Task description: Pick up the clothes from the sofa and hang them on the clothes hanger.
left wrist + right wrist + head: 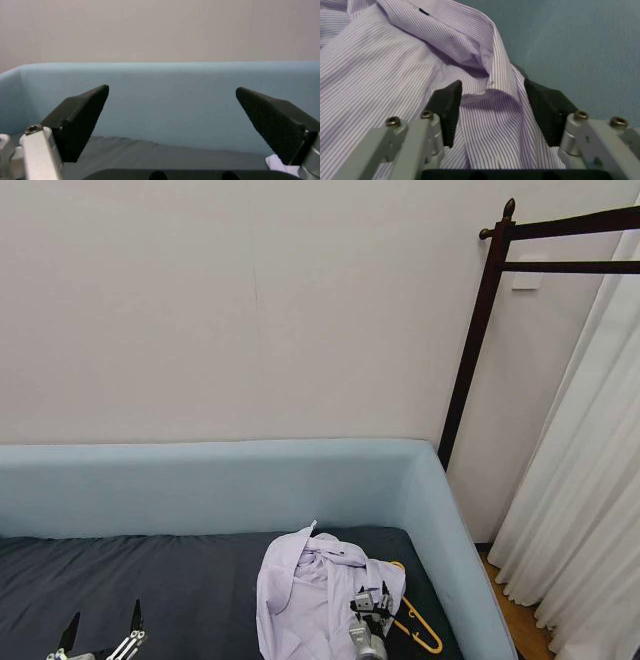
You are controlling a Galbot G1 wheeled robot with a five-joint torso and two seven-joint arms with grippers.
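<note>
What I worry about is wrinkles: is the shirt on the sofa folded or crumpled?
Crumpled: the shirt lies bunched in uneven folds on the sofa, right end effector at one fold, left end effector open aside.

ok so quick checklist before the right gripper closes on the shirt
1. Right gripper open: ok.
2. Shirt fold between its fingers: ok.
3. Hanger kept out of the grip: ok; it pokes out from under the shirt, beside the gripper.
4. Left gripper open and apart from the shirt: ok.
5. Rack rail bare where it is in view: ok.
</note>
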